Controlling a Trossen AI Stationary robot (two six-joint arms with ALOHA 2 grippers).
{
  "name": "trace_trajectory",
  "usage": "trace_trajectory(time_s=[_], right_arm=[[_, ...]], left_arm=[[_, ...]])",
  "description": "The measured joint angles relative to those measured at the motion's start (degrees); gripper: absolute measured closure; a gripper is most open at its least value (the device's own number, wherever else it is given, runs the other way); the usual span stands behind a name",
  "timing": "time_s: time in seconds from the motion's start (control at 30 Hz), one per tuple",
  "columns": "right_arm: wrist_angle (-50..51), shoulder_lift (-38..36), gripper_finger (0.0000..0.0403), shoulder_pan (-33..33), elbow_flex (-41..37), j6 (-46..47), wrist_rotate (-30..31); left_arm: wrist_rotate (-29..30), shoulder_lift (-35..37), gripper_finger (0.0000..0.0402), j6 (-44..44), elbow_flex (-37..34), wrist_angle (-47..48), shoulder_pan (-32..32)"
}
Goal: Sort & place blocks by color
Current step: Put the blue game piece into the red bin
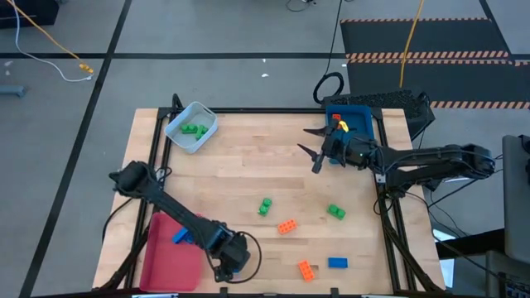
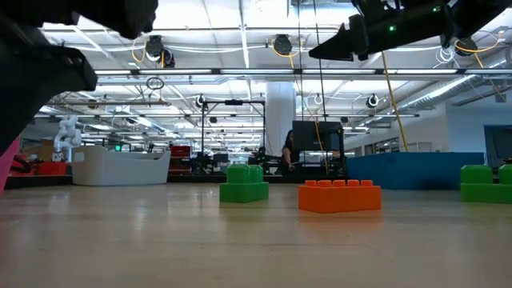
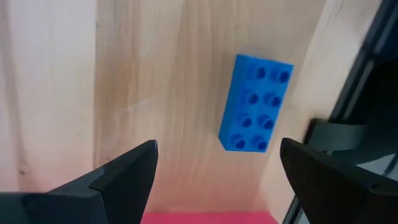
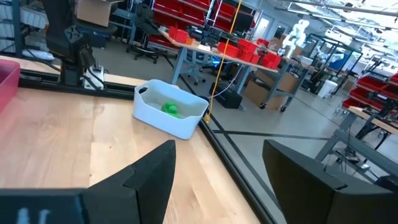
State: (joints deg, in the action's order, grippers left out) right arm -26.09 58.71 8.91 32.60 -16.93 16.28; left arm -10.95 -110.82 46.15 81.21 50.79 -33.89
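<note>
Only the left wrist view shows a blue block (image 3: 255, 103) lying on the wood just ahead of the left gripper (image 3: 217, 171), which gapes wide and holds nothing. The high view hides that spot under the arm. The right gripper (image 1: 311, 151), partly open and empty, hovers beside the blue tray (image 1: 368, 124). Loose on the table: two green blocks (image 1: 264, 206), two orange (image 1: 286, 226), two blue (image 1: 337, 262). The pale tray (image 1: 192, 127) holds green ones.
</note>
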Motion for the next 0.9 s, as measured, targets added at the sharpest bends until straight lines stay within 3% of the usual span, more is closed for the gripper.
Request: trace_trajectory(time_s=[0.37, 0.67, 0.9], right_arm=[[4.8, -5.9, 0.0165, 0.0, 0.0, 0.0, 0.1], [5.5, -6.4, 0.0165, 0.0, 0.0, 0.0, 0.3], [5.5, -6.4, 0.0165, 0.0, 0.0, 0.0, 0.4]], left_arm=[[3.2, -0.5, 0.0064, 4.5, 0.0, -8.9, -2.9], [10.3, -1.6, 0.0064, 4.5, 0.0, -8.3, -4.7], [10.1, -3.3, 0.0064, 3.7, -0.1, -8.9, -5.9]])
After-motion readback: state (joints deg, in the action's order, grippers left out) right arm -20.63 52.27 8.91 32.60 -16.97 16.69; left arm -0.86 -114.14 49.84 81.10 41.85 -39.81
